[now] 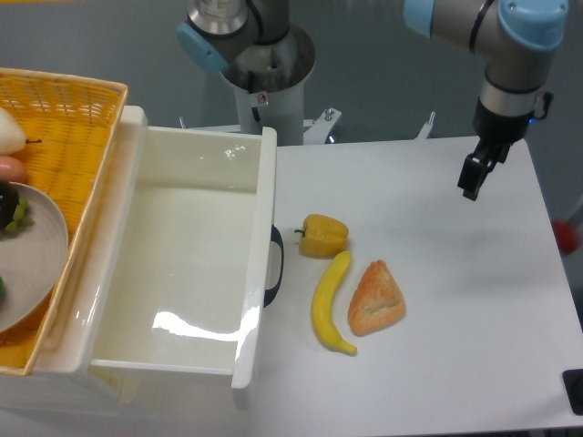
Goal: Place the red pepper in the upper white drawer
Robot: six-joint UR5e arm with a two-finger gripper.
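The red pepper [567, 235] shows as a small blurred red shape at the table's right edge, partly past it and close to the frame border. My gripper [470, 178] hangs over the back right of the table, well to the left of the pepper, and holds nothing. Its dark fingers overlap from this angle, so their gap is hidden. The upper white drawer [254, 273] stands pulled open at the left, dark curved handle facing right, with nothing inside.
A yellow pepper [323, 236], a banana [330, 302] and an orange-brown triangular pastry [375, 299] lie just right of the drawer. A yellow woven basket [77, 118] with a plate of food stands at far left. The arm's base [264, 64] is behind the drawer.
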